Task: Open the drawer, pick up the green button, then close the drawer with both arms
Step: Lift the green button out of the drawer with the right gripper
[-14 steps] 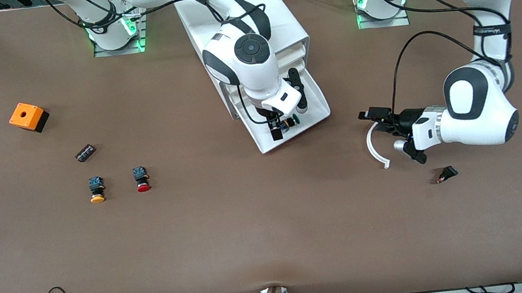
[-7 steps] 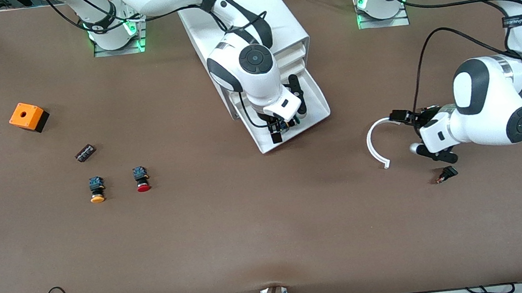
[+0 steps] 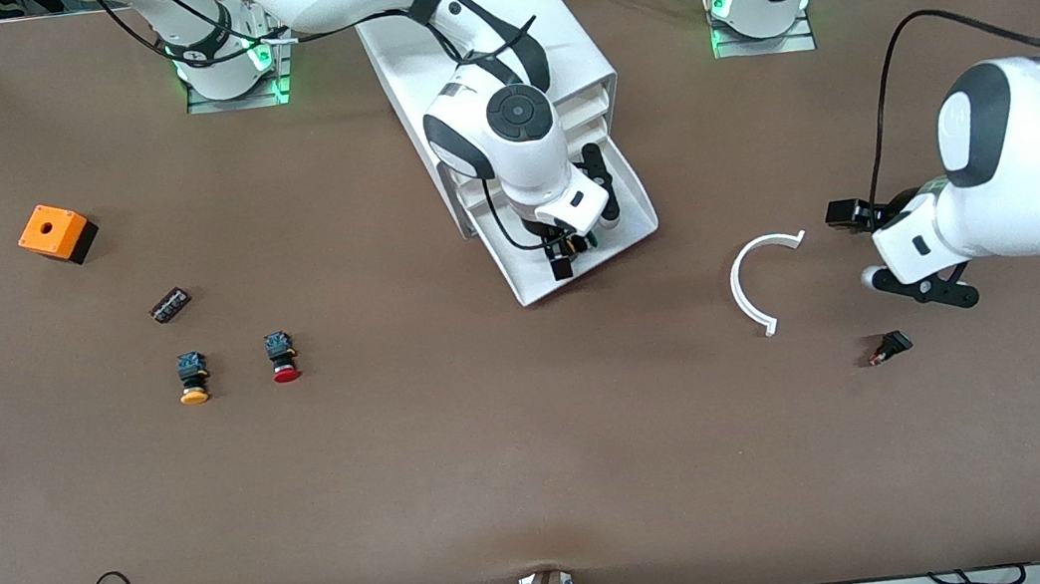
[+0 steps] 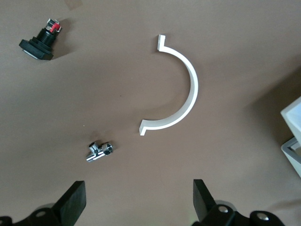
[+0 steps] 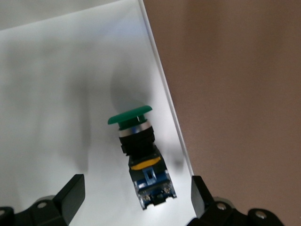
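Note:
The lowest drawer of the white cabinet is pulled open. The green-capped button lies on its side on the drawer floor near the front rim. My right gripper hangs low over the drawer, open. In the right wrist view the button lies on the white drawer floor, its black-and-blue body between the spread fingers of my right gripper, untouched. My left gripper is open and empty over bare table toward the left arm's end; it also shows in the left wrist view.
A white curved strip lies on the table beside my left gripper. A small black switch and a metal bit lie close by. An orange box, a black part, yellow-capped and red-capped buttons lie toward the right arm's end.
My left gripper has drawn back from the white curved strip toward the left arm's end of the table. My right gripper has shifted slightly over the button in the drawer.

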You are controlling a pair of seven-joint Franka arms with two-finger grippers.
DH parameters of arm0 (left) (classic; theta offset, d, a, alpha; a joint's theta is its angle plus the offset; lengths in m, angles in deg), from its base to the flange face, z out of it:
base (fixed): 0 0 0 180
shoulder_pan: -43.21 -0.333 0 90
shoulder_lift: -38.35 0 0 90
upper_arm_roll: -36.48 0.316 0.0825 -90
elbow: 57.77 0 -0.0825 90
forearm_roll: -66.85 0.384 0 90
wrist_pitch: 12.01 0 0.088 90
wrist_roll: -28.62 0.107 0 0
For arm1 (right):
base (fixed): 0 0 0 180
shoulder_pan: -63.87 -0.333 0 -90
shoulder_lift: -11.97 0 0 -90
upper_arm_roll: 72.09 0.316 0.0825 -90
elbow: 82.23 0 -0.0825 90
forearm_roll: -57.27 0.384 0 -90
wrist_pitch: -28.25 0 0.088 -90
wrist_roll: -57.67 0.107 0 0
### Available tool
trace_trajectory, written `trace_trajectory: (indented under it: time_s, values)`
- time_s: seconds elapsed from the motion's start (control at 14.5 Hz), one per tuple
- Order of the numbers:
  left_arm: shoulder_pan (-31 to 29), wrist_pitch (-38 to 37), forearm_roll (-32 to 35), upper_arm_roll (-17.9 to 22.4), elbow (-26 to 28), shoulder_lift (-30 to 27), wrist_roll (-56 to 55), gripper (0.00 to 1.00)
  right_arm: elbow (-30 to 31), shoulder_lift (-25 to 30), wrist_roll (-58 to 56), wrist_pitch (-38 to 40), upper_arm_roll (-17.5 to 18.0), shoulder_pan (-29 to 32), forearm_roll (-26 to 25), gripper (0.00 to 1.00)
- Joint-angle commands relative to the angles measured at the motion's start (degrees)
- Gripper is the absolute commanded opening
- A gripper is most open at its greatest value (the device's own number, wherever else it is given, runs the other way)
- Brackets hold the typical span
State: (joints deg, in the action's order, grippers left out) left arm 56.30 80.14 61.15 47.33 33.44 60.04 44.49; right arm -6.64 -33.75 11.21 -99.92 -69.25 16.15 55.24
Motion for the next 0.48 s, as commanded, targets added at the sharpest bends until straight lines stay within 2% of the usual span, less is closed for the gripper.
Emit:
trace_trajectory:
  time_s: [0.0, 0.41]
  values:
    - [1.15, -2.06, 1.57, -0.39, 0.28, -1.13, -4.69, 1.00, -0.97, -0.60, -0.20, -0.06, -1.07, -1.32, -0.78, 1.00]
    - [1.33, -3.20, 0.95, -1.09, 0.46, 0.54, -6.64, 1.00, -0.97, -1.22, 0.15, -0.33, -1.60, -2.37, -0.78, 0.99]
